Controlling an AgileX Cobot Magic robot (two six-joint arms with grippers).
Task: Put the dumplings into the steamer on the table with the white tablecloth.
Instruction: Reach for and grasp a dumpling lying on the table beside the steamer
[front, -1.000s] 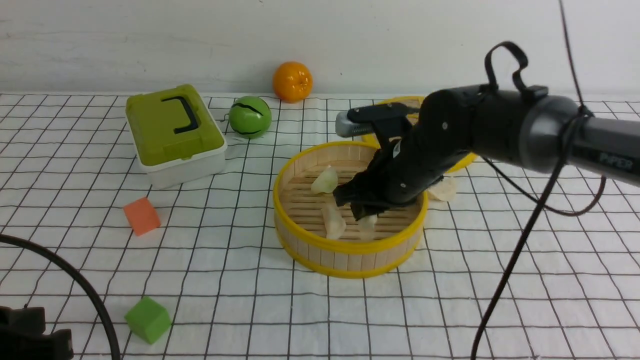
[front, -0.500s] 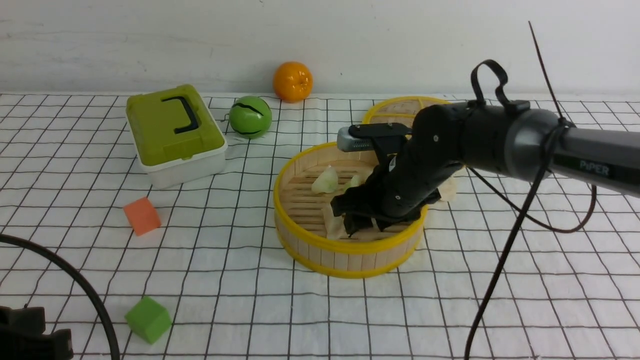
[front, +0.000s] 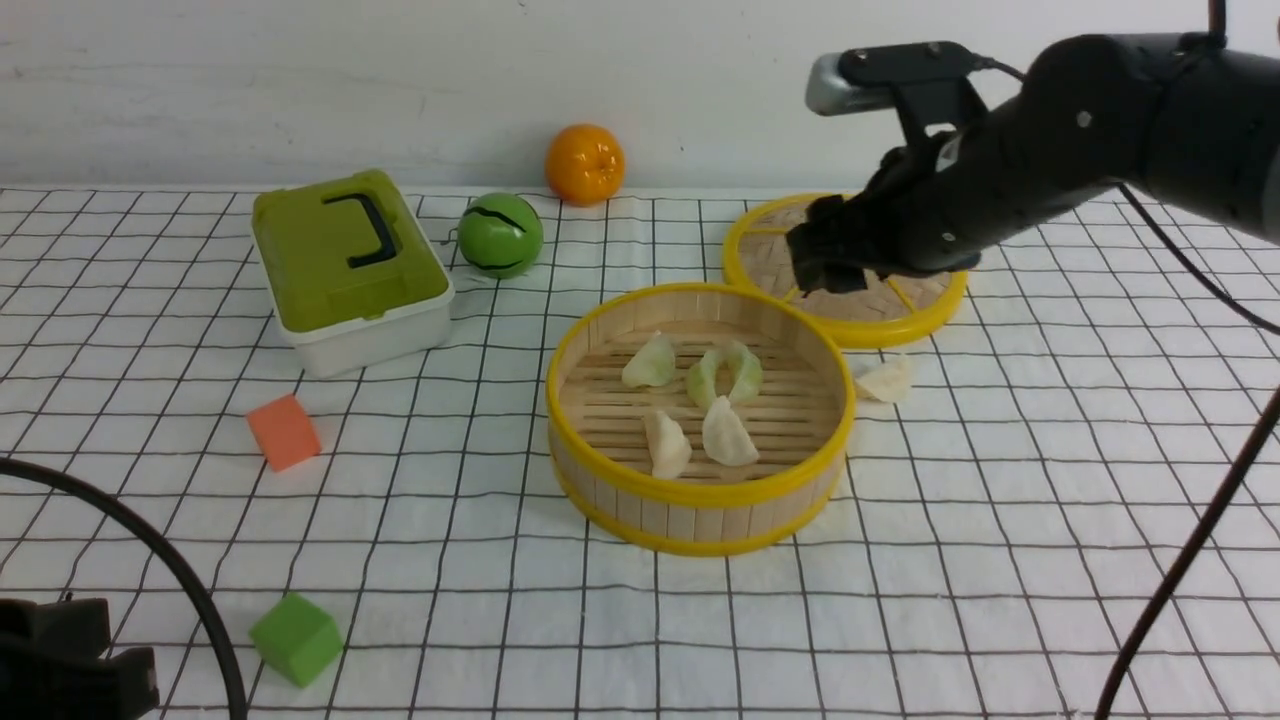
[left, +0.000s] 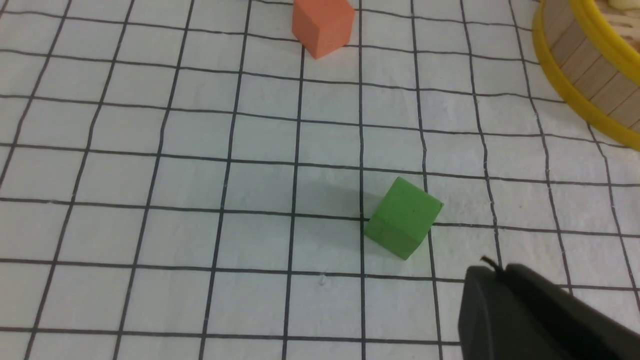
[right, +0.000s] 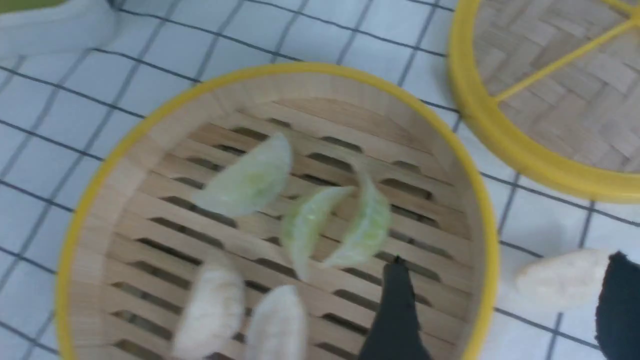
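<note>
While five dumplings (front: 728, 435) sit on the slats of the steamer (front: 700, 515) at centre frame, the sixth dumpling (front: 885, 380) lies outside on the white tablecloth (front: 1000, 560), just beside the steamer's right rim. That is the front view. At upper right the right gripper (front: 828, 268) hangs high over the lid (front: 900, 328), fingers apart, nothing in them. The sixth dumpling is below it and slightly right in frame, near. Its long axis runs roughly across the frame, right end tipped up a little. At the lower left corner the left gripper (front: 70, 665) is well apart from it, so the right arm is plainly nearer.

Left wrist view: left gripper (left: 530, 315) shows as one dark mass, closed, nothing seen in it. Green cube (left: 404, 217) near it, orange cube (left: 322, 25) farther off, an arc of steamer (left: 585, 75) at the edge. No loose dumpling here.

Right wrist view, blurred: two dark fingertips (right: 395, 310) stand wide and empty. The sixth dumpling (right: 560, 285) lies on cloth between them, outside the steamer (right: 489, 280). Its long axis is roughly in line with the gap from finger to finger. Judgement: mostly a straight descent, and probably a wrist turn, so the jaws close across its short width rather than end to end.
</note>
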